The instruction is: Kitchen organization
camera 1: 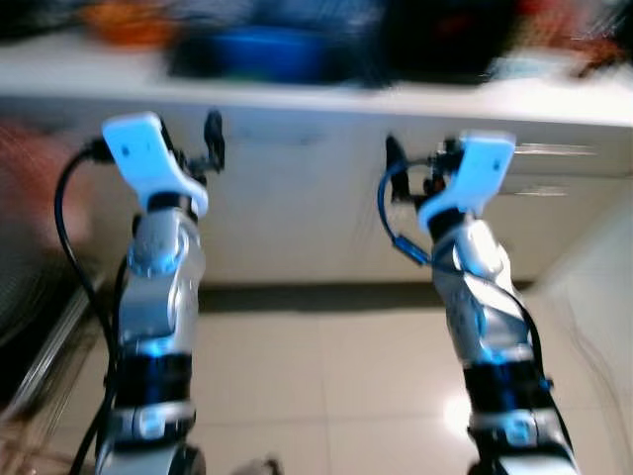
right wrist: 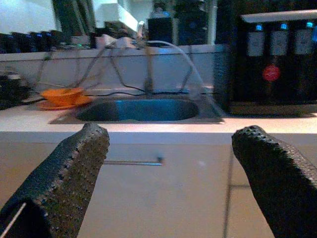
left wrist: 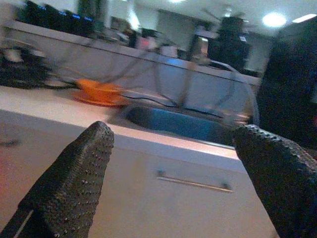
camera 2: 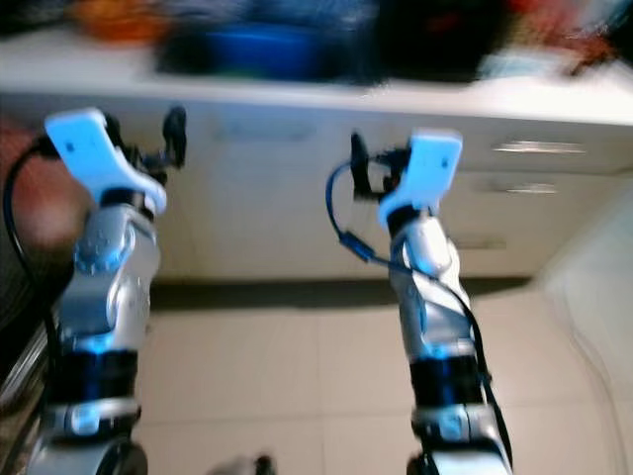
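We hold both arms raised in front of a pale worktop (camera 1: pixel 465 99) whose cabinet fronts carry drawer handles (left wrist: pixel 192 182). Our left tool (left wrist: pixel 171 193) sits at about ten o'clock in the head view, its two black fingers (left wrist: pixel 74 183) spread wide with nothing between them. Our right tool (right wrist: pixel 173 183) is at about two o'clock, its fingers (right wrist: pixel 64 178) likewise wide apart and empty. Both point at the sink (right wrist: pixel 138 110), a blue-looking basin set into the worktop at twelve o'clock, with a curved tap (right wrist: pixel 171 54) arching over it. An orange bowl on a plate (right wrist: pixel 62 96) rests on the worktop just beside the sink (toward our left). A dark appliance (right wrist: pixel 272 59) stands on the worktop beyond the sink on our right. The head views are blurred, and below us lies a light tiled floor (camera 1: pixel 326 366).
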Motion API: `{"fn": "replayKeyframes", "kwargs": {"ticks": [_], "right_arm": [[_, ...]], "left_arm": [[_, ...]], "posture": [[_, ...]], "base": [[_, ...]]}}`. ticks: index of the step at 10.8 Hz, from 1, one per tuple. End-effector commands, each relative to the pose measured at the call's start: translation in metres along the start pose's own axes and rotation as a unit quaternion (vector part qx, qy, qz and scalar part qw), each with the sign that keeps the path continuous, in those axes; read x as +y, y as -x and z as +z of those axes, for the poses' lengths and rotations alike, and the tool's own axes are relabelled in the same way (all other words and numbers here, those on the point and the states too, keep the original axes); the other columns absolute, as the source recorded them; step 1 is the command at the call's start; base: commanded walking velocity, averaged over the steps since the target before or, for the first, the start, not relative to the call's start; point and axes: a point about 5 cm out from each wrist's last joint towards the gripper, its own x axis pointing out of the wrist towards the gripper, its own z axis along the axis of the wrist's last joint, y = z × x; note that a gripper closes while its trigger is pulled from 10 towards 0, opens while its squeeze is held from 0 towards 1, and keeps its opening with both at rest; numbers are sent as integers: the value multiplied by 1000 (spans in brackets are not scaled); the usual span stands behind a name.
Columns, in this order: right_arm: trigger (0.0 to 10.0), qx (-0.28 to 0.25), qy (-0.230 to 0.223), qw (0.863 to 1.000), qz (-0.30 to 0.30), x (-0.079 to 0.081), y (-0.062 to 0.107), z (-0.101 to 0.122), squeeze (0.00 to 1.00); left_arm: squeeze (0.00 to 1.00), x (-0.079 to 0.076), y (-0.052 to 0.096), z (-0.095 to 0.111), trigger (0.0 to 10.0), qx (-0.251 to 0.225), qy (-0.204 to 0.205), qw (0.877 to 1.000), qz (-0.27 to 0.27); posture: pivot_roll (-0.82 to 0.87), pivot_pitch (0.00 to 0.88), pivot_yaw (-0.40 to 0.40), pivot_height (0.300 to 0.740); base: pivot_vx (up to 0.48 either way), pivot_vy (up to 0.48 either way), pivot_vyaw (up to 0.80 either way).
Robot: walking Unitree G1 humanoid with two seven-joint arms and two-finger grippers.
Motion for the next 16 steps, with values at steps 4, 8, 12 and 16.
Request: {"fn": "replayKeyframes", "kwargs": {"ticks": [4,8,12,16], "right_arm": [[10000,-17,3,1000,-11,-6,-3,8,0],[10000,-23,13,1000,-8,-5,-2,9,0],[10000,-30,25,999,5,-1,-2,11,0],[10000,-32,27,999,8,0,-2,13,0]], "left_arm": [[0,-9,-5,17,10000,-35,-3,999,-28],[0,-14,-5,20,10000,-42,-2,998,-36],[0,-12,-4,21,10000,-44,-3,999,-29],[0,-11,-5,20,10000,-40,-4,999,-26]], "posture": [[-40,17,-54,740],[-41,19,-54,740],[-41,22,-54,740],[-42,22,-56,740]], "base": [[333,0,0],[480,0,0],[468,0,198],[455,0,730]]}}
